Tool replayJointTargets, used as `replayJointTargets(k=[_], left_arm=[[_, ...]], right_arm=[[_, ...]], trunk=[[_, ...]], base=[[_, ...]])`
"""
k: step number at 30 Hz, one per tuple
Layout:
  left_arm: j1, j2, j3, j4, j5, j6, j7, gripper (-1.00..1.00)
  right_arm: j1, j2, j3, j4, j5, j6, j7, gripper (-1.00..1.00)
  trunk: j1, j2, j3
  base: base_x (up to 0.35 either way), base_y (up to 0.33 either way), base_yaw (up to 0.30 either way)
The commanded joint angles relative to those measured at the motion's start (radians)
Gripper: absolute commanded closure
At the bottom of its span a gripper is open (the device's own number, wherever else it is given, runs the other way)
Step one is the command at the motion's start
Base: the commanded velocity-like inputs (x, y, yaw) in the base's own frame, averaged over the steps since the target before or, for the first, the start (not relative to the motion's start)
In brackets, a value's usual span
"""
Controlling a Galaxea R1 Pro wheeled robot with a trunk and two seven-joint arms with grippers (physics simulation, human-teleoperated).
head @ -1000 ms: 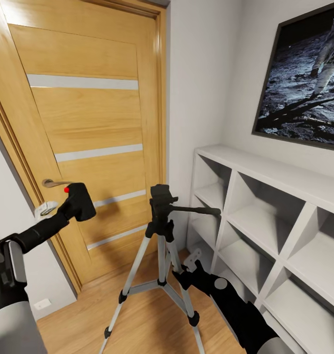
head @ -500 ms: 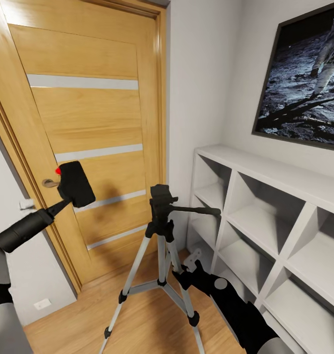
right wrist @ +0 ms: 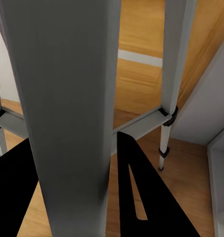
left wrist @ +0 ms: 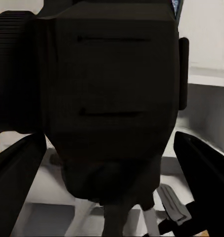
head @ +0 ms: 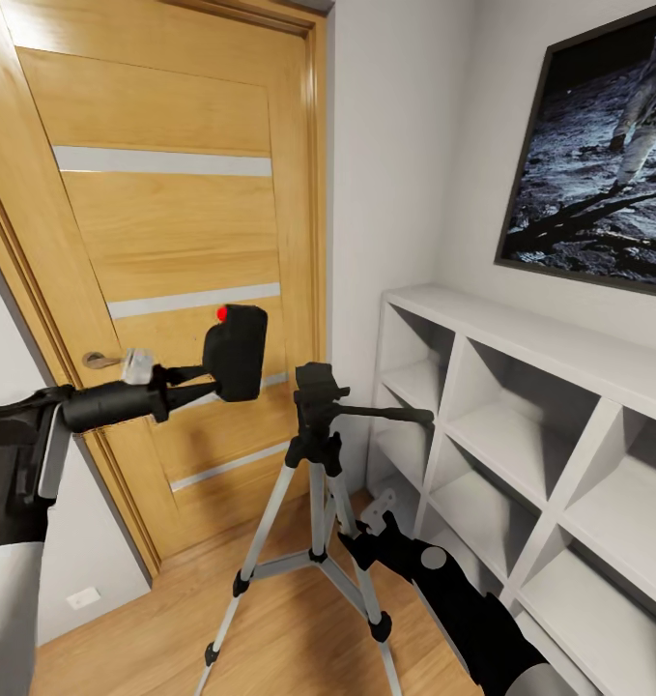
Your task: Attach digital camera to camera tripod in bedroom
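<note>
Bedroom corner: light grey walls (head: 385,145), light wood plank floor (head: 154,638).
Oak door (head: 173,232), shut, four pale horizontal stripes, metal lever handle (head: 100,360) at left edge.
White cube shelves (head: 521,435) along right wall, open compartments; framed astronaut picture (head: 598,145) hung above.
Camera tripod (head: 313,503) standing on floor between door and shelves; three silver legs spread, black head (head: 316,387) on top, pan handle (head: 385,414) pointing toward shelves.
Digital camera (head: 236,350), black, red button (head: 222,313) at upper corner; held in air before door, just left of and slightly above tripod head, apart from it.
Left gripper (head: 194,372): jaws closed on camera body, dark fingers (left wrist: 18,177) flanking it in left wrist view.
Right gripper (head: 371,522): low beside shelves, jaws around one silver tripod leg (right wrist: 72,113), black fingers (right wrist: 141,192) either side; whether touching the leg, cannot tell.
</note>
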State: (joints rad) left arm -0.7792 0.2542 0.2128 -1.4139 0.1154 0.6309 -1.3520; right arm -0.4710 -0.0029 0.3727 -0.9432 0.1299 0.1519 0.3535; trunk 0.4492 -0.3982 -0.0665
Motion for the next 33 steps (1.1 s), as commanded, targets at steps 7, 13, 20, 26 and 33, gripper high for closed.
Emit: replayJointTargets(k=[7, 13, 20, 26, 33], left_arm=[[-0.138, 0.060, -0.189, 0.020, 0.005, 0.010, -0.003, 1.00], [-0.271, 0.113, -0.319, 0.071, 0.004, 0.022, -0.007, 1.00], [-0.520, 0.154, -0.619, 0.263, 0.007, 0.022, -0.039, 1.00], [-0.682, 0.153, -0.789, 0.395, 0.016, 0.020, -0.068, 1.00], [-0.856, 0.145, -0.971, 0.511, 0.038, 0.016, -0.091, 1.00]], right_arm=[[0.000, 0.000, -0.001, 0.007, 0.008, 0.004, 0.003, 1.00], [0.000, 0.001, -0.001, 0.007, 0.009, 0.004, 0.003, 1.00], [0.000, 0.001, -0.001, 0.007, 0.009, 0.004, 0.002, 1.00], [0.000, 0.001, -0.001, 0.007, 0.009, 0.004, 0.002, 1.00], [0.000, 0.001, 0.000, 0.008, 0.010, 0.004, 0.002, 1.00]], trunk=[[0.001, -0.002, -0.003], [0.001, -0.002, -0.003], [0.001, -0.002, -0.003], [0.001, -0.002, -0.003], [0.001, -0.002, -0.003]], base=[[0.000, 0.000, 0.000], [0.000, 0.000, 0.000], [0.000, 0.000, 0.000], [0.000, 0.000, 0.000], [0.000, 0.000, 0.000]])
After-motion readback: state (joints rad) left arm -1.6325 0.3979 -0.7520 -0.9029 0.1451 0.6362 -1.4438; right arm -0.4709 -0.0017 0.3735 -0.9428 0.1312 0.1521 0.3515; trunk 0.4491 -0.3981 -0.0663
